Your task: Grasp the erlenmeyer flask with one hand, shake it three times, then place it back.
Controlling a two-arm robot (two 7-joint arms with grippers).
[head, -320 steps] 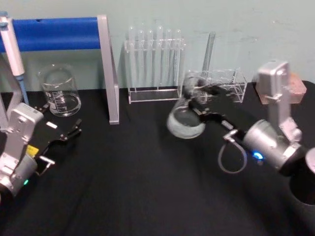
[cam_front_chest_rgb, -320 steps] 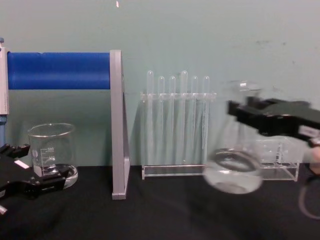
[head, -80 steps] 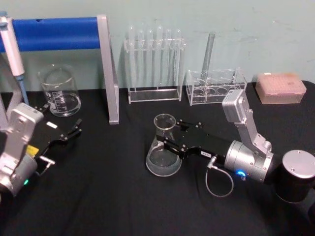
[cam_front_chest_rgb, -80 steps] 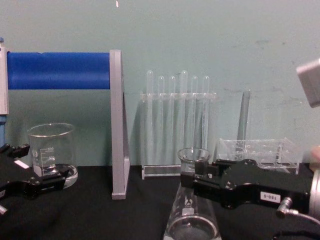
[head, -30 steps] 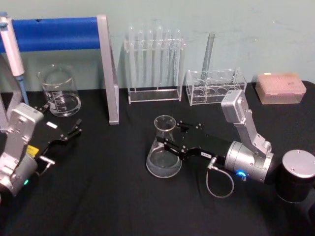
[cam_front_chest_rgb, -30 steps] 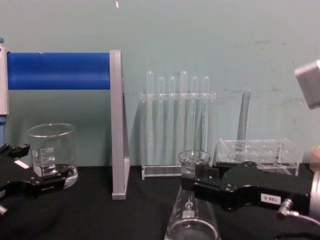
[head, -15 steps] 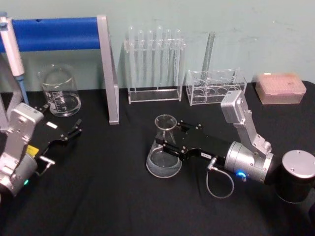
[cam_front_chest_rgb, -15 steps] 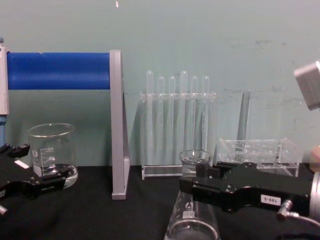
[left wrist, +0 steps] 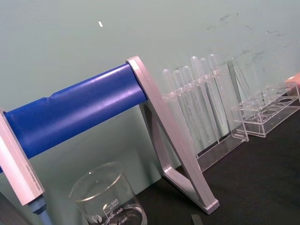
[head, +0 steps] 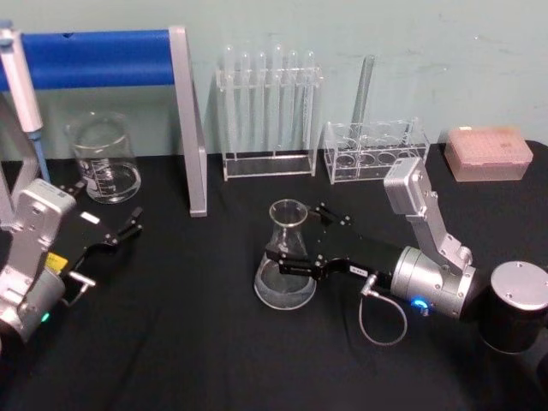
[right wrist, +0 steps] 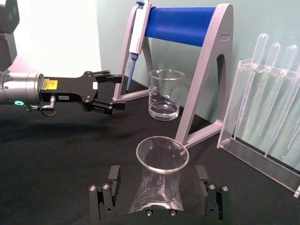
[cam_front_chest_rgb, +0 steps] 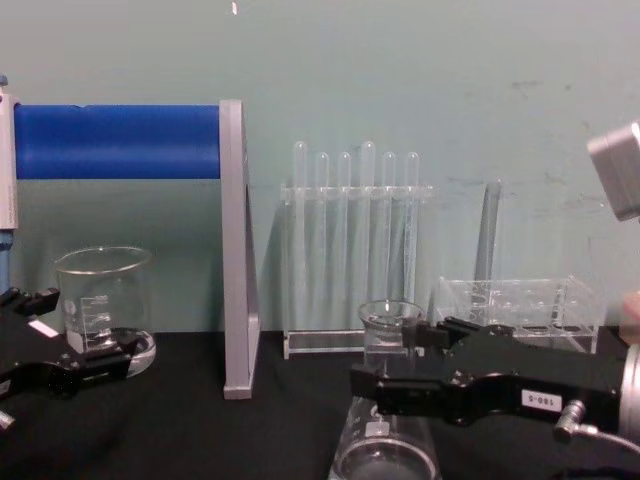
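Observation:
The clear erlenmeyer flask (head: 285, 261) stands upright on the black table, a little right of centre. My right gripper (head: 294, 233) reaches in from the right, level with the flask's neck. It is open, one finger on each side of the neck. The right wrist view shows the flask (right wrist: 157, 194) between the two black fingers (right wrist: 105, 197), with a gap on either side. From the chest, the flask (cam_front_chest_rgb: 385, 440) sits partly behind the near finger of the right gripper (cam_front_chest_rgb: 395, 360). My left gripper (head: 128, 227) rests open at the left, holding nothing.
A glass beaker (head: 104, 158) stands at the back left under a blue-barred stand (head: 103, 56) with a pipette. A test tube rack (head: 270, 111), a second clear rack (head: 374, 150) and a pink box (head: 486, 154) line the back. The black cylinder (head: 514, 317) at the right is part of my right arm.
The flask, earlier swung in the air, was set down on the table. In the last half second the right gripper's jaws spread away from its neck. The left arm has not moved.

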